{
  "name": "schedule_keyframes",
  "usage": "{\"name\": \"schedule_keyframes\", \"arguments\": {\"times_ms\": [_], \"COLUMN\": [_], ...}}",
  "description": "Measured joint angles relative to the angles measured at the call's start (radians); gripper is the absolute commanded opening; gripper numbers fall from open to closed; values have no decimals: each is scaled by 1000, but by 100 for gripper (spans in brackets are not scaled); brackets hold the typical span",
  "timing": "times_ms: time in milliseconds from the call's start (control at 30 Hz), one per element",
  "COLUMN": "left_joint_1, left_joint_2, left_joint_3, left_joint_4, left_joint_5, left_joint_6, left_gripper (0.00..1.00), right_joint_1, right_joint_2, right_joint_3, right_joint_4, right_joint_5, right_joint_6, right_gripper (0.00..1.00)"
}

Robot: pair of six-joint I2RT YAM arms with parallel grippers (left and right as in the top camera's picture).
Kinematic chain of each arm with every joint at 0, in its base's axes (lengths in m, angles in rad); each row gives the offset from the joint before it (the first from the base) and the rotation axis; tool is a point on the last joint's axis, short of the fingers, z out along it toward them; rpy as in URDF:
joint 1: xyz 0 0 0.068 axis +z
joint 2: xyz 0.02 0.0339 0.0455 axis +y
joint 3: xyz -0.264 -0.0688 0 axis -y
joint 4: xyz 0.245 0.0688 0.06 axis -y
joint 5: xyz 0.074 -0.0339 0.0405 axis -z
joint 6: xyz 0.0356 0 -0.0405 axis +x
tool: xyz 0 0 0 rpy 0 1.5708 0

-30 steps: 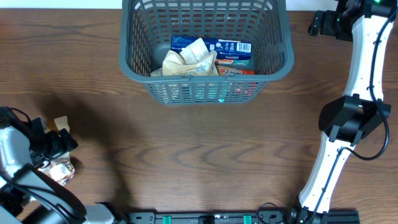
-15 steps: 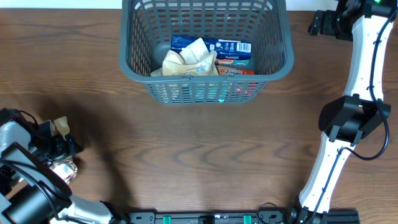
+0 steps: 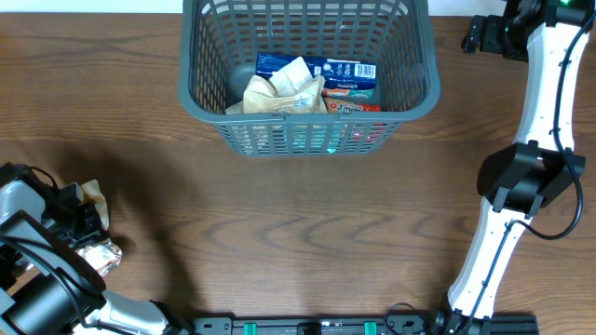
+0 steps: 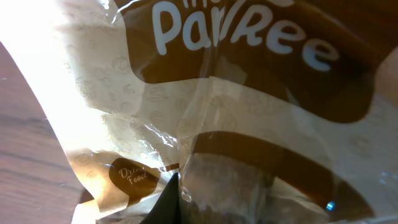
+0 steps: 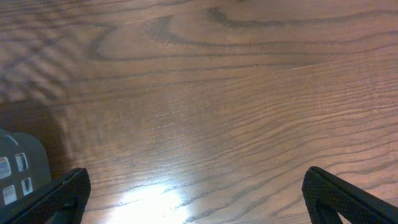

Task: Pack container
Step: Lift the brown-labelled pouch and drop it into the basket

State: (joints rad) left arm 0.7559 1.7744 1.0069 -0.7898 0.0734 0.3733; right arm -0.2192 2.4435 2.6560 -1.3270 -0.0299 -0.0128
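Grasping step, are we?
Yes: our left hand [image 3: 82, 219] is clamped tight on the pouch [image 4: 205, 112] at the worktop's [image 3: 307, 233] near-left corner.
Where's the basket [image 3: 307, 115]?
Far centre, well apart, packets [image 3: 317, 88] inside. Next we need a lift and a carry over its rim.
Right hand [image 3: 480, 35]?
Gaping wide, holding nothing.

Seen from overhead, the container [image 3: 307, 115] and the table [image 3: 307, 223] in front of it were evenly, softly lit and sharp, with a faint broad shadow on the wood well off to the container's front left. The left wrist's view was filled by a glossy wrapper [image 4: 249, 124] close but sharp enough to read (its upper-left part blown out white). Beside the container, the right wrist's view caught a white glare patch on the wood grain.
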Motion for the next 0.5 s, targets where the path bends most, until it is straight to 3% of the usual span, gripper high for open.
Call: {"name": "schedule_keyframes", "arguments": {"times_ms": [267, 500], "left_joint_1": [-51, -232], "left_joint_2": [-2, -26], "left_joint_3": [36, 311], "left_joint_4": [-82, -288], "left_joint_5": [182, 262], "left_joint_6": [-90, -170], "left_gripper": [6, 6], "right_joint_1": [0, 0], "right_joint_2": [0, 0], "right_joint_3": [0, 0], "right_joint_4": [0, 0], "right_joint_5": [0, 0], "right_joint_6": [0, -2], "right_gripper": [99, 99]}}
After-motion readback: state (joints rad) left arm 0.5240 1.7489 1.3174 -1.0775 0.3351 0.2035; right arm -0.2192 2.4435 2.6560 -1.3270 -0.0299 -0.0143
